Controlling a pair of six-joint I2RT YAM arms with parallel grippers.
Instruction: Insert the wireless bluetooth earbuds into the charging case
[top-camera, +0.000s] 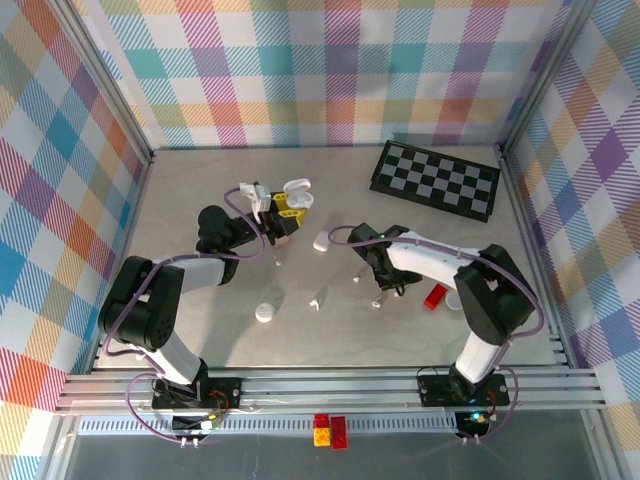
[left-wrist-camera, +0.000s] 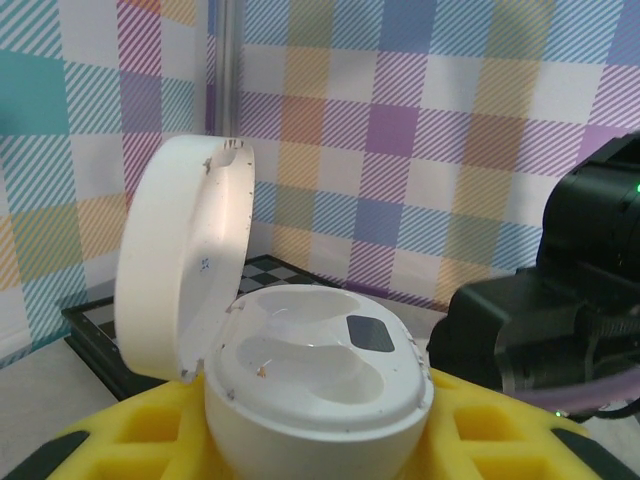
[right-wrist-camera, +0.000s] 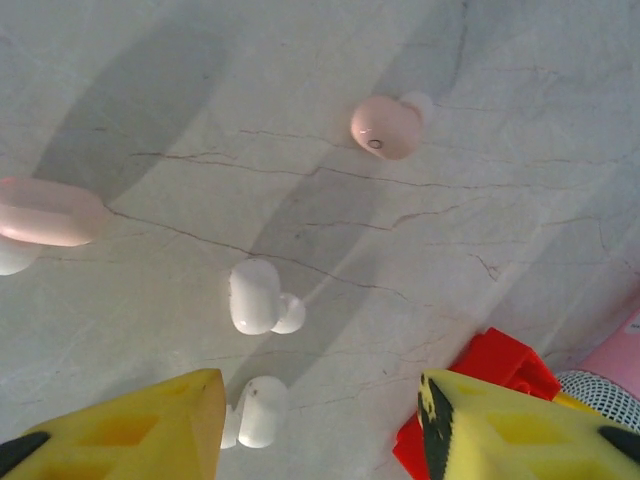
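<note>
Right end effector (right-wrist-camera: 320, 415), jaws apart, above the worktop (right-wrist-camera: 480, 210); a white earbud (right-wrist-camera: 262, 410) lies beside one fingertip (right-wrist-camera: 200, 400) (a second earbud (right-wrist-camera: 258, 298) just beyond). Left end effector (top-camera: 283, 210) grips the open charging case (left-wrist-camera: 320, 395).

Robot lab test cell, not a home or shop. Cues: aluminium extrusion frame post (top-camera: 118, 85) at the corners, plaid printed backdrop walls (top-camera: 330, 70) on three sides, marble-look tabletop (top-camera: 200, 190) boxed in by them. Two black-and-white robot arms, left arm (top-camera: 150, 310) and right arm (top-camera: 490, 300), bolted to slotted aluminium rails (top-camera: 330, 385) at the near edge. Purple cable (top-camera: 135, 400) loops at the left base. Black-and-grey checkerboard (top-camera: 436, 180) lies flat at the far right of the table.
</note>
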